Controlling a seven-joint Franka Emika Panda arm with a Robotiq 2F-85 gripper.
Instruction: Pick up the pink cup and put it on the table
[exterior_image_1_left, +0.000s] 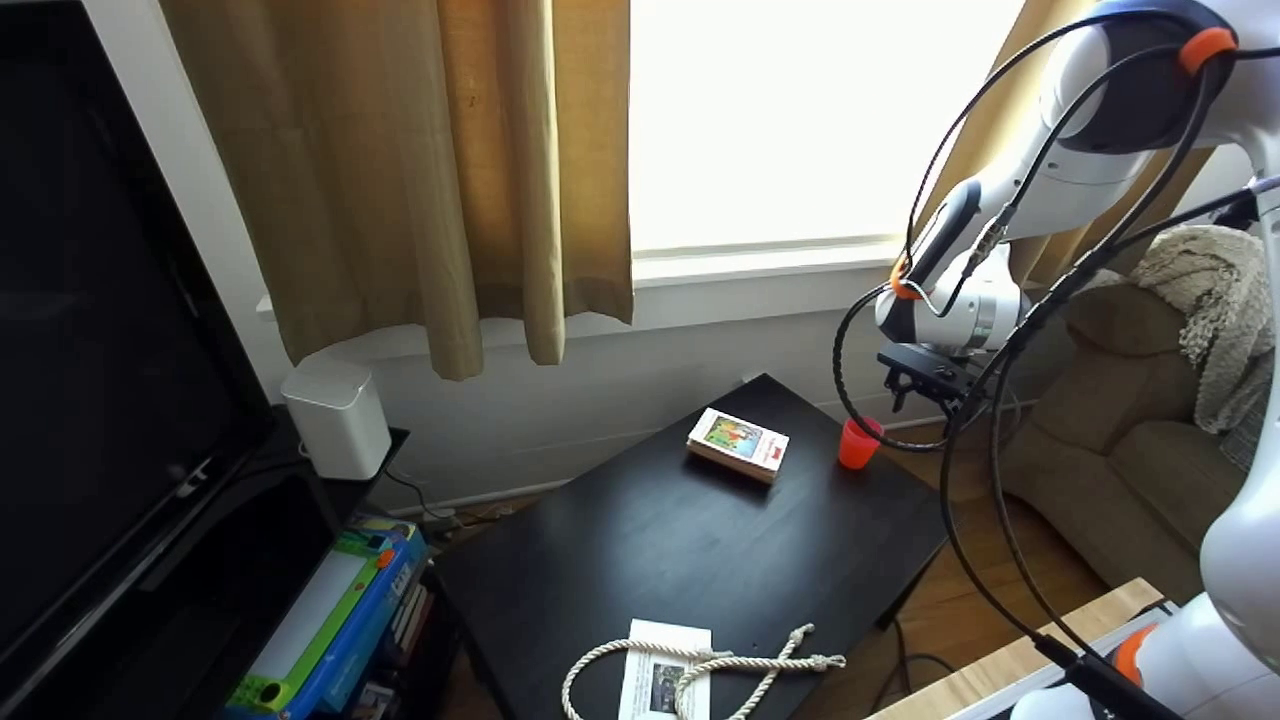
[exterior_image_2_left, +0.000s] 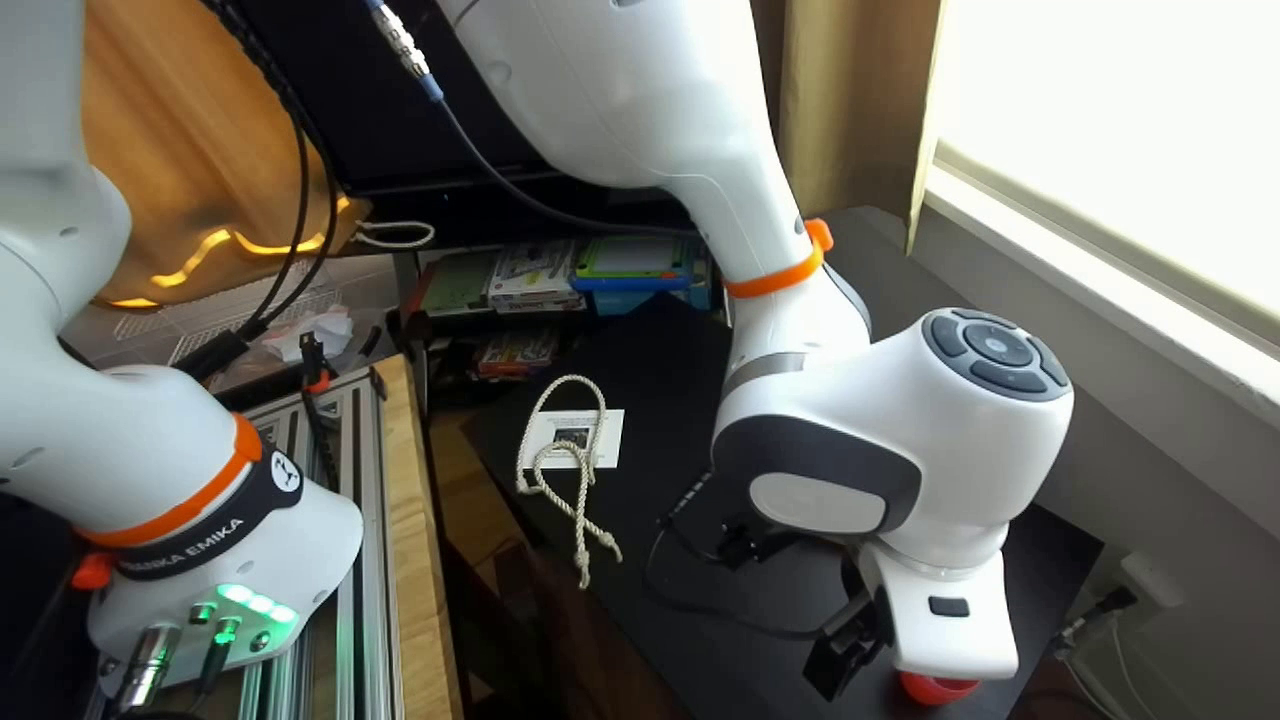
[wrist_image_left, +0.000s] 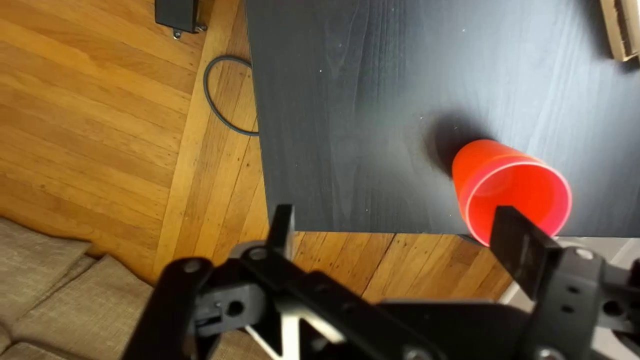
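Note:
The pink cup (exterior_image_1_left: 858, 447) stands upright on the black table (exterior_image_1_left: 620, 540), near a table edge. In an exterior view only its lower part (exterior_image_2_left: 935, 688) shows beneath the robot's hand. In the wrist view the cup (wrist_image_left: 512, 185) is right of centre with its mouth toward the camera. My gripper (wrist_image_left: 395, 217) is open, with its fingers wide apart and nothing between them. It is above table height and off to one side of the cup. The right finger overlaps the cup's mouth in the wrist view; I see no clear contact. The gripper (exterior_image_1_left: 922, 405) also shows beside the cup in an exterior view.
A flat box (exterior_image_1_left: 738, 445) with a picture lies near the cup. A white rope (exterior_image_1_left: 770, 664) and a paper card (exterior_image_2_left: 605, 440) lie at the table's other end. A window wall runs alongside, and a sofa (exterior_image_1_left: 1120, 460) stands beyond the cup. Cables hang from the arm.

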